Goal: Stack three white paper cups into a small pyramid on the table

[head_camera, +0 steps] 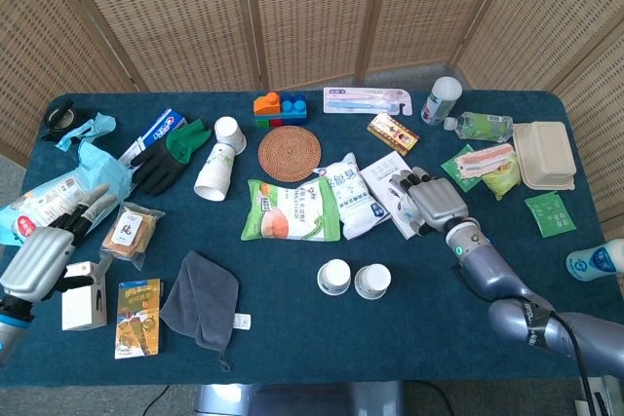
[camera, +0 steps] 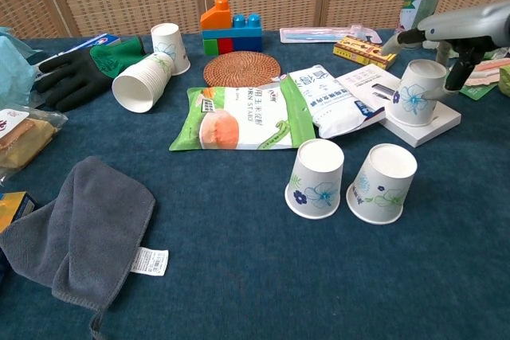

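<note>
Two white paper cups with blue flowers stand upside down side by side near the table's front, the left cup point(head_camera: 334, 277) point(camera: 315, 178) and the right cup point(head_camera: 371, 281) point(camera: 384, 183). A third cup point(camera: 417, 91) stands upside down on a white box point(camera: 426, 127). My right hand point(head_camera: 434, 204) point(camera: 456, 25) hovers over that cup, fingers spread on either side of it, holding nothing. In the head view the hand hides the cup. My left hand point(head_camera: 44, 255) hovers open above the table's left edge, far from the cups.
A sleeve of nested cups point(head_camera: 213, 174) point(camera: 143, 81) lies on its side beside a single cup point(camera: 169, 47) at the back left. Snack bags point(camera: 235, 121), a rattan coaster point(camera: 241, 68), toy blocks point(camera: 231, 28), a grey cloth point(camera: 80, 232) and gloves point(camera: 76, 73) surround the middle.
</note>
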